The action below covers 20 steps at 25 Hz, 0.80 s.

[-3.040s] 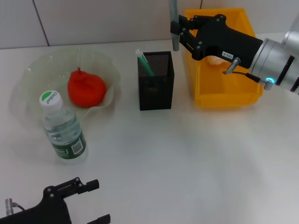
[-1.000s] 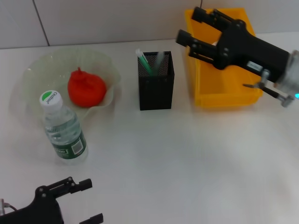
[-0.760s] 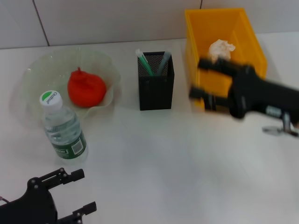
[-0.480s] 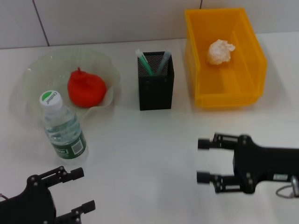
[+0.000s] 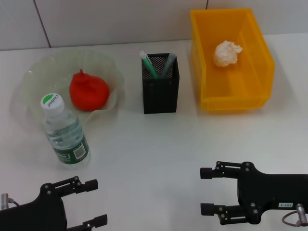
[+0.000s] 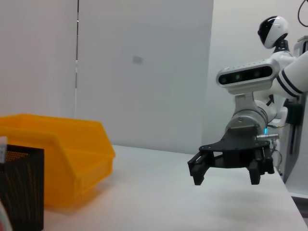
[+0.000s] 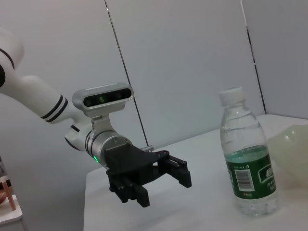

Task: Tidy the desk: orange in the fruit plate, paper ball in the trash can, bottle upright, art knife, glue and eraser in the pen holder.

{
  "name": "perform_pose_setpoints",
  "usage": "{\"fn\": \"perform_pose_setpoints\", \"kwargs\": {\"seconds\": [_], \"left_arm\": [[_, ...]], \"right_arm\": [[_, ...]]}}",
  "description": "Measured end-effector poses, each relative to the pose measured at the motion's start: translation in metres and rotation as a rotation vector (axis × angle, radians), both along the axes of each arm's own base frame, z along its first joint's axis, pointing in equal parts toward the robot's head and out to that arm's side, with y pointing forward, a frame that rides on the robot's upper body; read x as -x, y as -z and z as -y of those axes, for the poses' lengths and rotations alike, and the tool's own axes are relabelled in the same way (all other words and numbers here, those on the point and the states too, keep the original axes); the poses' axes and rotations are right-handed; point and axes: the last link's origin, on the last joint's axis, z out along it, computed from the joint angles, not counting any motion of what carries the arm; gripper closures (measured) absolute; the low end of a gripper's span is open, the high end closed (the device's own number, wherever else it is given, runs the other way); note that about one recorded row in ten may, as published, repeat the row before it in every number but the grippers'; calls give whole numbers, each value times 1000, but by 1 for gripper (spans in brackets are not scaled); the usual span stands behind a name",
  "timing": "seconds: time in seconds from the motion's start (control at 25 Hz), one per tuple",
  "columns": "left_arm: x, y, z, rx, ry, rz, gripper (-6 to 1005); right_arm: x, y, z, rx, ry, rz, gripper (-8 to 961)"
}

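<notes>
White desk is meeting grey wall panels. Bottle is standing upright, cap reading "Cestbon". Paper ball is lying in yellow trash can. Left gripper and right gripper are hovering near the desk's front edge, fingers apart, empty.

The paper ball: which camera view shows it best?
The head view. There the paper ball lies in plain sight from above, inside the yellow trash can. The left wrist view shows only the can's outer wall, so the ball is hidden. The right wrist view shows neither the ball nor the can.
</notes>
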Motion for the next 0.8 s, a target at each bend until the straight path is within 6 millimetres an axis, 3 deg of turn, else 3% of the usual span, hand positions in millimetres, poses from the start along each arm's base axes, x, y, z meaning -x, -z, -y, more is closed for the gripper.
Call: {"fn": "perform_pose_setpoints", "kwargs": {"seconds": [0.8], "left_arm": [[-4, 4, -2, 36, 9, -4, 308]], "right_arm": [[-1, 6, -2, -17, 2, 17, 183]]}}
